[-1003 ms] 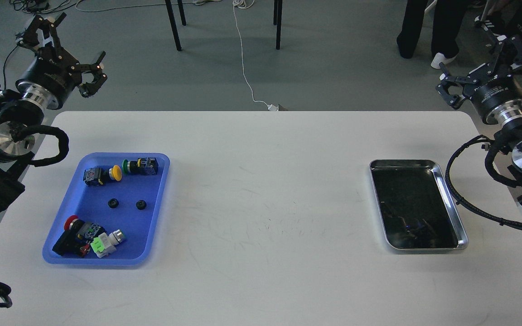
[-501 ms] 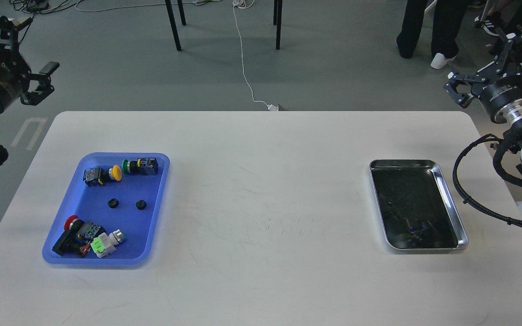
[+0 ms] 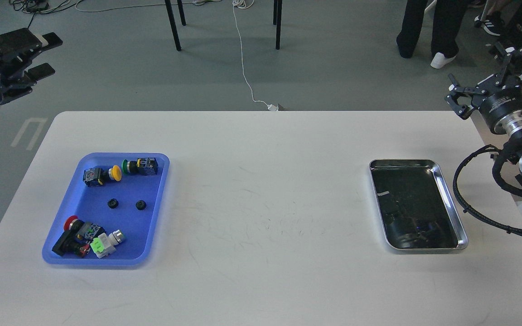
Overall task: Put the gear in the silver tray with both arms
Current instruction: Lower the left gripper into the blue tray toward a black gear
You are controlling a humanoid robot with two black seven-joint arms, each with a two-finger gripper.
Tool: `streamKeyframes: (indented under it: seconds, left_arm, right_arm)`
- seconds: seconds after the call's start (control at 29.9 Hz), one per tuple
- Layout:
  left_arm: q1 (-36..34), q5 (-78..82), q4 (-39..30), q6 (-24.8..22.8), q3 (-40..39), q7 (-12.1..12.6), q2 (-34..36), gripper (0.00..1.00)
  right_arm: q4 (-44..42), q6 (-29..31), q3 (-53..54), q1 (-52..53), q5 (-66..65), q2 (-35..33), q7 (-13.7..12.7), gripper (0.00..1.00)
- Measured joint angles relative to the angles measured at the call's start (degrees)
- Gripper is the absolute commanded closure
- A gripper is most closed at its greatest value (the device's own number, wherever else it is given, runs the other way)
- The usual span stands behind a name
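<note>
Two small black gears [image 3: 113, 203] [image 3: 141, 205] lie in the middle of a blue plastic tray [image 3: 127, 228] on the left of the white table. The silver tray [image 3: 450, 199] sits on the right, its dark bottom bare. My left gripper [image 3: 39, 55] is off the table's far left corner, over the floor, open and empty. My right gripper [image 3: 491, 78] is beyond the table's far right corner, open and empty, well behind the silver tray. Both grippers are far from the gears.
The blue tray also holds several push-button switches: yellow [image 3: 115, 172], green [image 3: 127, 166], red [image 3: 71, 223] and a white-and-green one [image 3: 104, 242]. The white table [image 3: 265, 203] lies between the trays. Chair legs, a white cable and a person's legs are on the floor behind.
My left arm has swung away to the left, so only its gripper end shows at the edge. My right gripper has drifted slightly right. Trays and gears have not moved.
</note>
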Motion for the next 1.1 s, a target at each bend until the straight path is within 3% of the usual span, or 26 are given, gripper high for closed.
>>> streamKeyframes:
  seconds: [0.2,0.33,0.5,0.6,0.7,0.84,1.1]
  left_arm:
    - [0.3,16.1,-3.8,0.0,5.4,-1.5,1.7,0.21]
    - [0.5,21.1,-7.9,0.9,11.0,-5.0,4.1,0.25]
    - [0.7,35.1,-12.6,12.5,19.8,-6.1,5.0,0.28]
    - [0.8,43.0,-12.8,18.7,25.1,-5.4,4.1,0.28]
    - [1.0,45.5,-11.8,21.8,27.7,-3.0,2.4,0.28]
    - [2.4,45.9,-8.8,23.0,28.4,-1.3,-0.2,0.28]
    - [5.6,46.2,-1.6,24.8,28.6,0.1,-6.2,0.43]
  right_arm:
    - [0.0,0.0,-0.1,-0.1,-0.1,0.0,0.0,0.0]
    - [0.0,0.0,-0.2,-0.2,-0.1,0.0,0.0,0.0]
    - [0.2,0.0,-0.3,-0.2,-0.1,0.4,0.0,0.0]
    - [0.3,0.0,-0.3,-0.2,-0.1,0.8,0.0,0.0]
    - [0.3,0.0,-0.3,-0.1,-0.1,0.9,0.0,0.0]
    - [0.3,0.0,-0.3,-0.1,-0.2,1.0,0.0,0.0]
    - [0.2,0.0,-0.3,-0.1,-0.2,1.1,0.0,0.0]
